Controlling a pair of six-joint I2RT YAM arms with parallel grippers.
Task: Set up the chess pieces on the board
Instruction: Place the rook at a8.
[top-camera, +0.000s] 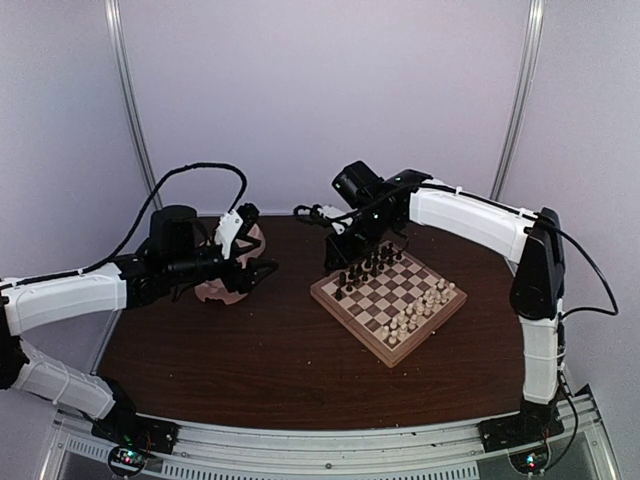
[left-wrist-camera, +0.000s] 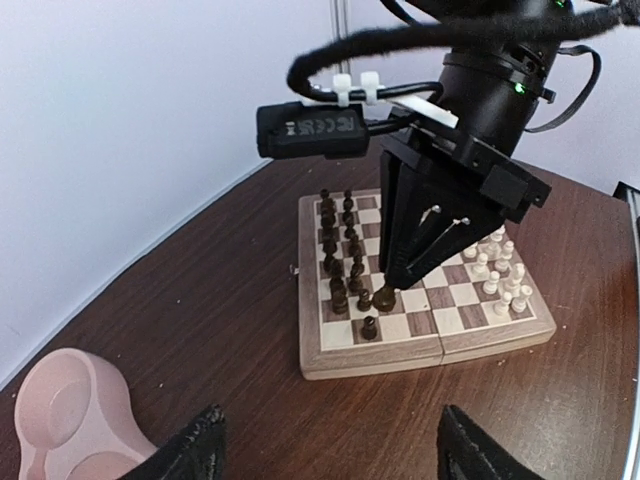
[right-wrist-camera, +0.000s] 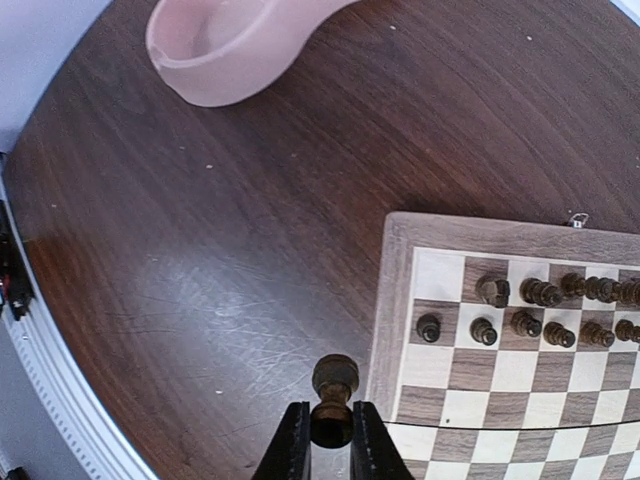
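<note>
One dark chess piece (right-wrist-camera: 333, 385) is clamped in your right gripper (right-wrist-camera: 328, 425), lower centre; probably lower it next onto the free corner square (right-wrist-camera: 440, 275) of the board (right-wrist-camera: 395, 300), while your left gripper (left-wrist-camera: 335, 440) hangs open.

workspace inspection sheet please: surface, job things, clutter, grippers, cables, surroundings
surface: dark wood table, light scuffs
job's things: board; dark chess pieces mostly in two rows on one side, pale pieces opposite
clutter: pink double bowl on the table, off the board
grippers: left gripper open, holding nothing; right gripper shut on a dark piece by the board's edge
cables: black cables loop above the arms
surroundings: pale walls, metal uprights
</note>
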